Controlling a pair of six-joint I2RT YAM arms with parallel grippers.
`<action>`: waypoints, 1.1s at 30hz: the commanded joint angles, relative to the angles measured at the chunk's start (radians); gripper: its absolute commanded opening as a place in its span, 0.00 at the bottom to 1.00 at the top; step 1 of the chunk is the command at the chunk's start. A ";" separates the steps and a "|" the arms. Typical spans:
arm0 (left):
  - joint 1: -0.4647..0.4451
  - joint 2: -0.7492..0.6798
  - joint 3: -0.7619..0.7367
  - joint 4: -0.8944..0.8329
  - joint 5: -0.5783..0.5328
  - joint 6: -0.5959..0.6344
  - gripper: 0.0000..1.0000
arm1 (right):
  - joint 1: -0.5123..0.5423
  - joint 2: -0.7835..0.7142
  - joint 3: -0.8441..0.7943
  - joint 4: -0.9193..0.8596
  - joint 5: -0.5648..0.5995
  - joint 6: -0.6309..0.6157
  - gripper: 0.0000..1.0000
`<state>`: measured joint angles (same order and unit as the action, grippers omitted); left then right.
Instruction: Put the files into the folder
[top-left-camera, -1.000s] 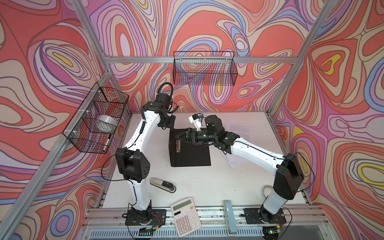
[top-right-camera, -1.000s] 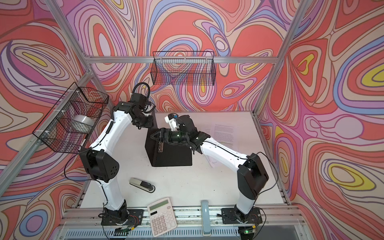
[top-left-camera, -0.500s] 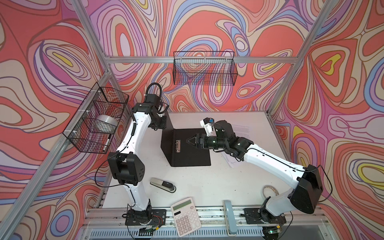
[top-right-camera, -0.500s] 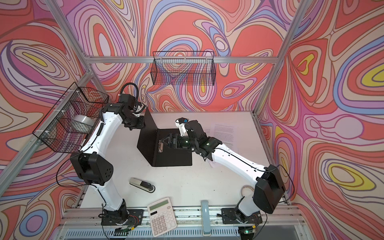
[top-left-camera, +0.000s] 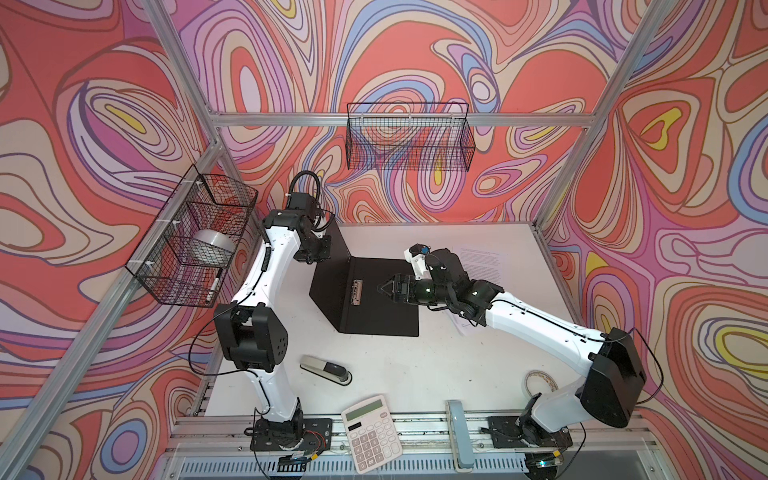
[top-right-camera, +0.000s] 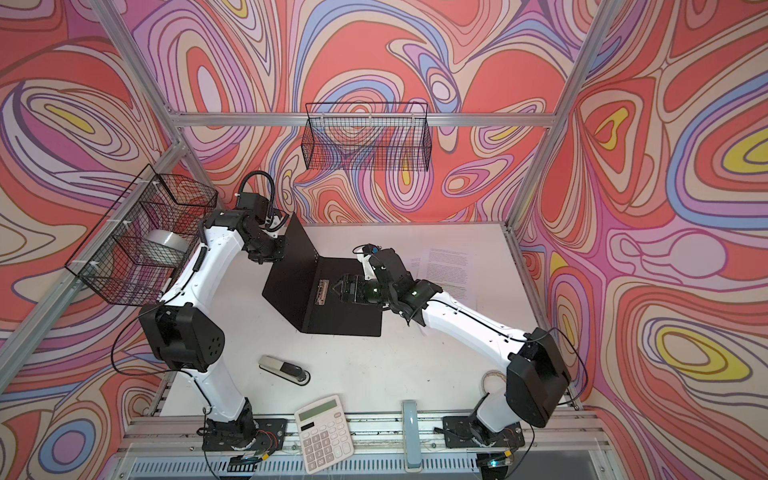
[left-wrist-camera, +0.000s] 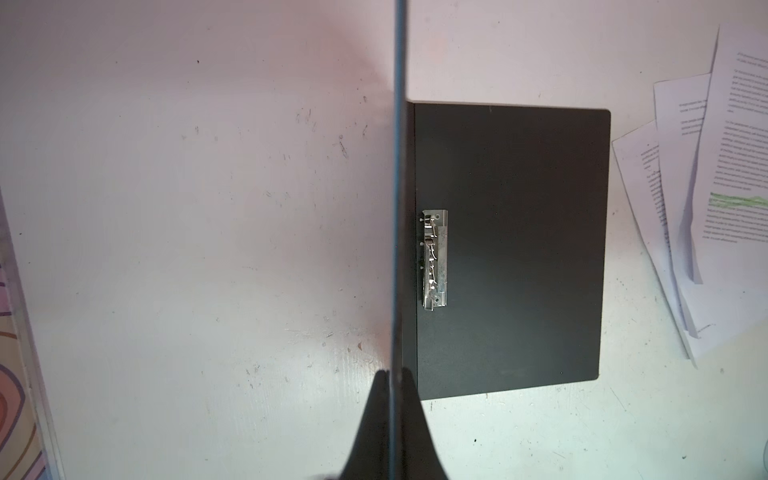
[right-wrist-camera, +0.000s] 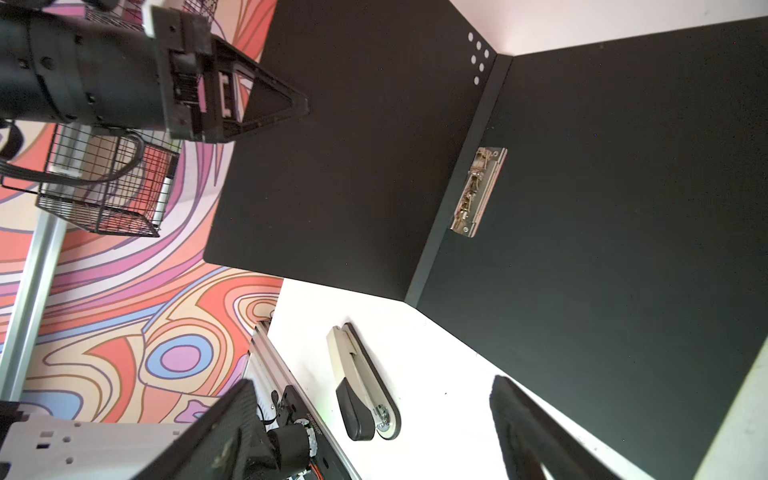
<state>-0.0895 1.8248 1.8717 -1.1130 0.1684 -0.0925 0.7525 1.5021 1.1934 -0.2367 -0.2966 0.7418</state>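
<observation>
The left end effector (left-wrist-camera: 392, 386) is pinched tight on the edge of the folder's (left-wrist-camera: 511, 249) raised cover. It holds that flap roughly upright from the spine, and the other half lies flat, black inside up, on the worktop (left-wrist-camera: 187, 208). The right end effector (top-left-camera: 384, 286) hovers above the flat half near the metal clip (left-wrist-camera: 435, 259), its jaws spread wide and empty. The files (left-wrist-camera: 735, 166) lie fanned on the worktop just beside the folder's outer edge.
</observation>
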 joint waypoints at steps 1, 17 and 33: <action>0.011 -0.018 -0.012 0.017 0.036 -0.024 0.00 | 0.005 0.007 -0.015 -0.018 0.064 0.011 0.92; 0.056 0.034 0.004 0.058 0.224 -0.228 0.00 | 0.005 0.037 0.031 -0.252 0.242 0.031 0.87; 0.089 0.052 0.002 0.025 0.169 -0.068 0.00 | 0.005 0.070 0.064 -0.301 0.266 0.000 0.85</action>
<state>-0.0204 1.8793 1.8774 -1.0695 0.3477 -0.2043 0.7525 1.5414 1.2221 -0.5144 -0.0547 0.7635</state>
